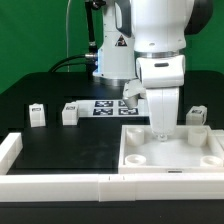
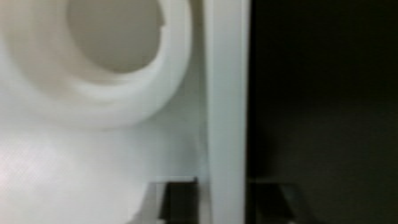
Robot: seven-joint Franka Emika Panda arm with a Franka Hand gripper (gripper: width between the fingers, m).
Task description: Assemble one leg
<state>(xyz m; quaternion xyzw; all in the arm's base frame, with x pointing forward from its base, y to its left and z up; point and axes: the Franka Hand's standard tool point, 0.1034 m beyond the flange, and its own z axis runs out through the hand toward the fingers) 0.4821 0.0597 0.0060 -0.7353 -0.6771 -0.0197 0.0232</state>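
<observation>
Gripper (image 1: 160, 128) seen pinched narrow on panel (image 1: 186, 156) wall by corner socket (image 2: 125, 40), prob. for repositioning; legs (image 1: 70, 114) left untouched.

- A plain green backdrop (image 1: 30, 30) closes the scene behind the counter and fills the whole upper part of the exterior view.
- The counter (image 1: 60, 145) is matt black and flat; in the wrist view it shows as a dark strip (image 2: 329, 100).
- The marker board (image 1: 100, 107) lies flat on the counter, toward its far side.
- White rim bars (image 1: 50, 183) run along the near edge of the counter.
- The light is bright and even, with a weak grey sheen on the far side of the counter.
</observation>
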